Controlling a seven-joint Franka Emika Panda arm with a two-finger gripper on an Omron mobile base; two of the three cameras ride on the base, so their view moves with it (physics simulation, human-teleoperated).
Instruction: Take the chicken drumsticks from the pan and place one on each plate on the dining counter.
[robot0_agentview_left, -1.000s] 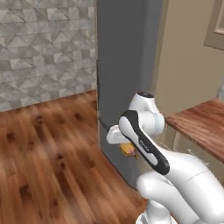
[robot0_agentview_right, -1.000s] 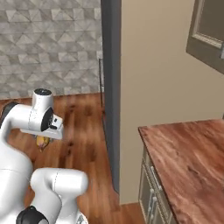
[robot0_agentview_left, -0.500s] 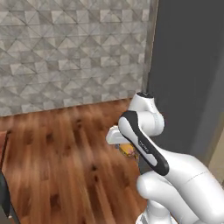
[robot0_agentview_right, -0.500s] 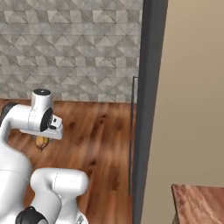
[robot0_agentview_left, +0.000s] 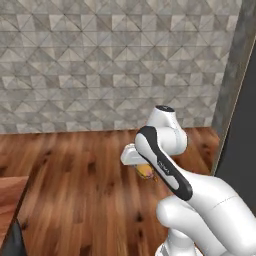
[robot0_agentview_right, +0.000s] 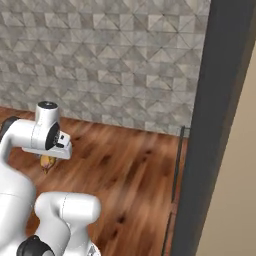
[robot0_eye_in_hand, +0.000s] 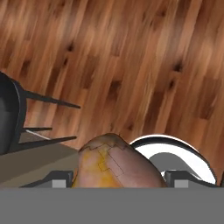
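The arm is hanging folded over a wood floor (robot0_agentview_left: 75, 170), and the gripper (robot0_agentview_left: 142, 169) is carrying a drumstick (robot0_agentview_left: 145, 171). From the left base camera, the orange-brown piece is peeking out just under the white hand, tucked against the dark-striped forearm. From the right base camera, the same drumstick (robot0_agentview_right: 47, 162) is dangling below the hand, with the gripper (robot0_agentview_right: 48, 159) pointing down at the floor (robot0_agentview_right: 130, 170).

Looking along the hand, the drumstick (robot0_eye_in_hand: 116, 162) is sitting right between the two fingers (robot0_eye_in_hand: 61, 178), one grey tip on each side of it, jaws standing wide and closed on the meat. It is lumpy, yellow-orange on one side and browner on the other, and it is hanging clear of the floor (robot0_eye_in_hand: 131, 57) below.

Behind the arm, a grey tiled wall (robot0_agentview_left: 110, 60) is running across both base views. A tall dark panel (robot0_agentview_right: 215, 125) is standing at the right of the right base view, with a beige surface beyond it. A corner of reddish wood top (robot0_agentview_left: 9, 200) is showing at the lower left of the left base view; whether that is the dining counter, I cannot tell.
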